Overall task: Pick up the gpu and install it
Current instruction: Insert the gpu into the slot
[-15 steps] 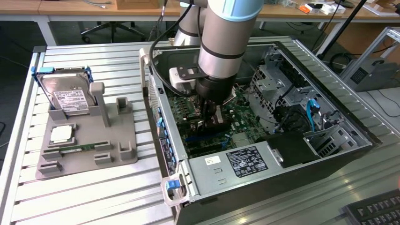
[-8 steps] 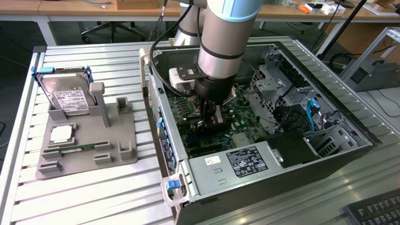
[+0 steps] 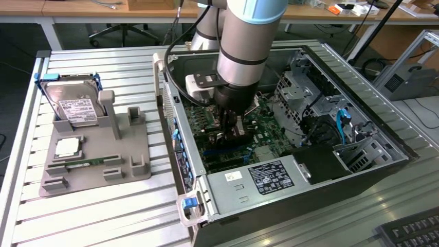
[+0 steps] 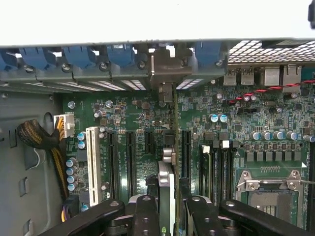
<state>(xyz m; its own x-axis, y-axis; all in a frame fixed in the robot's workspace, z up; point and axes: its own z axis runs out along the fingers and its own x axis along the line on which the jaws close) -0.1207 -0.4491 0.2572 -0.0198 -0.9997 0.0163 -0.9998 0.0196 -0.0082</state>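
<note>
the gpu (image 4: pixel 173 147) is clenched edge-on in the gripper (image 4: pixel 170 206), upright over the motherboard (image 4: pixel 123 118) inside the open computer case (image 3: pixel 226 190) — bracket end toward the rear openings, so it can meet a slot.

A slatted metal table (image 3: pixel 103 216) filled the foreground under even light. Behind it ran wooden desks (image 3: pixel 82 7) on white legs, with an office chair's base (image 3: pixel 123 33) on the dark floor (image 3: pixel 20 43). At the exterior view's right stood an aluminium frame (image 3: pixel 420 43), and a keyboard (image 3: pixel 412 232) lay in the corner
</note>
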